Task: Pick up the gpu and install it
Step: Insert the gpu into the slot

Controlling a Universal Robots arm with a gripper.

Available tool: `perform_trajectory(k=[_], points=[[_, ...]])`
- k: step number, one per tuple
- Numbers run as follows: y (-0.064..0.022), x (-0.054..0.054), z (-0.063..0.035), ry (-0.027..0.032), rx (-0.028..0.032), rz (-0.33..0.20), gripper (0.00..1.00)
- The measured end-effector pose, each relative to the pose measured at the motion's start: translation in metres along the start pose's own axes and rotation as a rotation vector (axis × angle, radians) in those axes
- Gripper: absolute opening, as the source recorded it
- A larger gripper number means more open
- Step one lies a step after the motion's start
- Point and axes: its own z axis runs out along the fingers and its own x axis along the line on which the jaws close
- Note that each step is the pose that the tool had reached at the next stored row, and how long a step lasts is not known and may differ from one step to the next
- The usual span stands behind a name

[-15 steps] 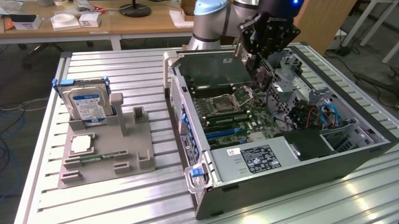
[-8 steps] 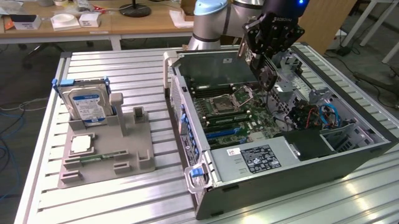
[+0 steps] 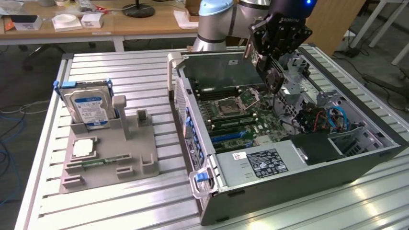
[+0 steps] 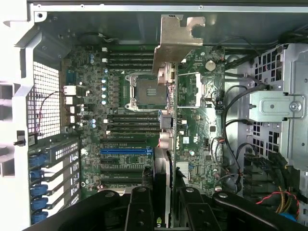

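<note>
Contact is made on both broad faces of the gpu (image 4: 165, 144), which is clamped edge-on between the jaws of the gripper (image 4: 162, 197). The jaws are closed part-way, as far as the thin card allows, so its long edges are left free. The silvery end bracket (image 4: 175, 33) is carried ahead of the jaws, at the end of the card away from the fingers (image 4: 139, 207). A hold this far back is judged to leave the bracket clear of them.

Beyond the jaws lies the motherboard (image 4: 115, 91). The CPU socket (image 4: 147, 94) is seen just to one side of the held card, and the blue expansion slot (image 4: 126, 150) is on that same side, nearer the fingers. The card appears to be held above the board and apart from it, not seated in any slot.

Around this, the open computer case (image 3: 288, 184) is laid on its side, which is judged to give access from above. Well away from the jaws, on the table (image 3: 128, 211), a grey fixture tray (image 3: 108, 163) is set, with a hard drive (image 3: 89, 105) stood upright in it.
</note>
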Motion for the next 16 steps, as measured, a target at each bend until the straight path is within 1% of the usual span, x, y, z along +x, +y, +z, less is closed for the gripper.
perform_trajectory(k=[3,5,16], points=[[0.0000,0.0000,0.0000,0.0000,0.0000,-0.001,0.27],[-0.0001,0.0000,0.0000,0.0003,0.0002,-0.018,0.27],[-0.0002,0.0000,0.0003,0.0045,0.0017,-0.191,0.27]])
